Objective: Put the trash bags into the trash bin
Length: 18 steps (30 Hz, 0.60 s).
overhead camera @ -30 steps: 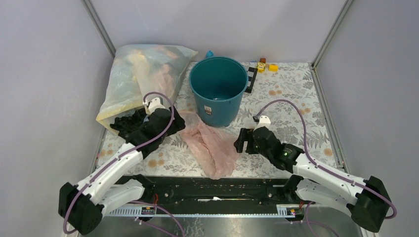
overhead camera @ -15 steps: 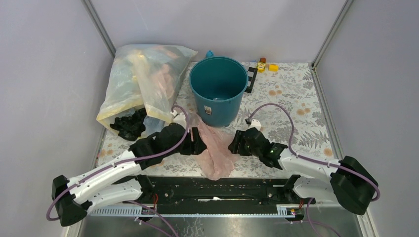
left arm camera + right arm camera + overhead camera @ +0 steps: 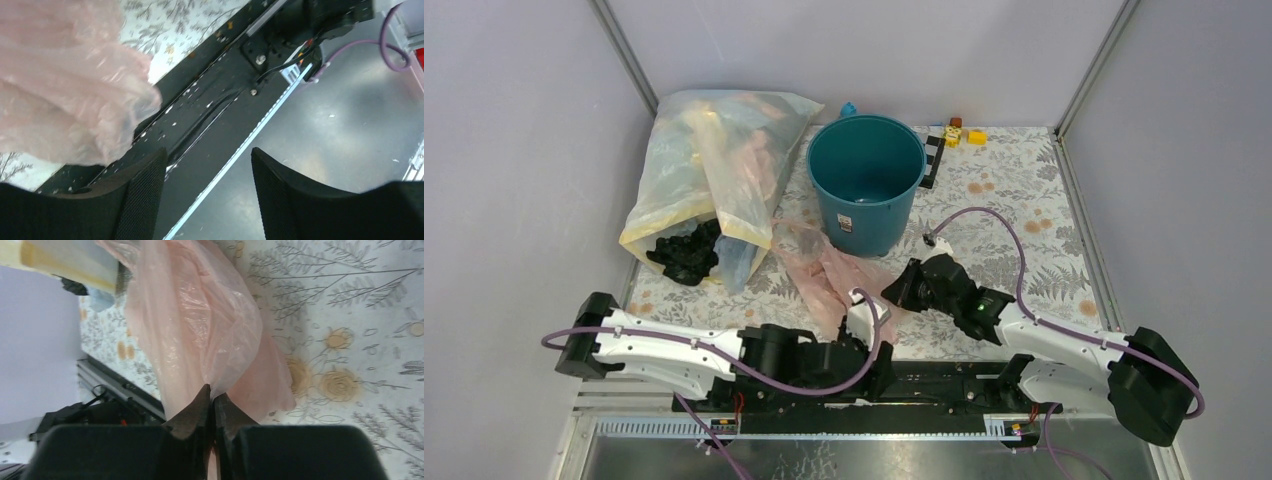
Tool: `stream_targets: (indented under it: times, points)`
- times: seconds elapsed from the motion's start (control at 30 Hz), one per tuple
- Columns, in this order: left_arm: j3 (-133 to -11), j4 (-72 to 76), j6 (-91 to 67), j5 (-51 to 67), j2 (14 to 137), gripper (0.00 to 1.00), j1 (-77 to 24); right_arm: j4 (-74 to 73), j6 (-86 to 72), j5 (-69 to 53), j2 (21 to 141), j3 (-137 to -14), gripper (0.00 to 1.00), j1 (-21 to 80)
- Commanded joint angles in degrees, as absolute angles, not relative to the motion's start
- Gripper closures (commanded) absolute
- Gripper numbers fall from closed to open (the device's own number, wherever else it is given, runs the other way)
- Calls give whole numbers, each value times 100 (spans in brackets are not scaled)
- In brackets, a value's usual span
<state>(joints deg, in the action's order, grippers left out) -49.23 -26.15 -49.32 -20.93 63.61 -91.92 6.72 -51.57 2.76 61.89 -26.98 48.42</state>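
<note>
handling – pink bag [image 3: 195,325] thin, light, slippery | right gripper [image 3: 212,407] pinching its right edge | left gripper [image 3: 207,170] spread, empty | best hold – bunched film

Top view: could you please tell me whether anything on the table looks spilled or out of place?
The yellowish clear bag at back left has black bags spilling from its mouth onto the table. The pink bag lies crumpled outside the trash bin, pinched by the right pincer.
</note>
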Motion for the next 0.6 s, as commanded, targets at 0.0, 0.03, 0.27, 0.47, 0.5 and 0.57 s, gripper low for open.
stream_targets:
  times: [0.0,0.03,0.27,0.47,0.5,0.57]
  points:
    - [-5544,-2575,-5131,-3407,6835,40,-9580,873,-5894,-177,6163,-3109,94,4863]
    - [-5620,-2572,-5137,-3405,6946,44,-9596,881,-5996,-241,6143,-3143,95,4868]
    - [-5826,-2566,-5775,-3676,7220,38,-9598,719,-6487,-28,5734,-3269,95,4883]
    - [-5788,-2893,-6282,-4385,7457,37,-9564,688,-6647,-64,5484,-3259,94,4887]
    - [-5757,-2907,-6295,-4482,7485,34,-9519,656,-6662,-76,5484,-3279,94,4887]
    - [-5720,-2949,-6286,-4615,7517,30,-9360,568,-6664,-108,5505,-3354,94,4887]
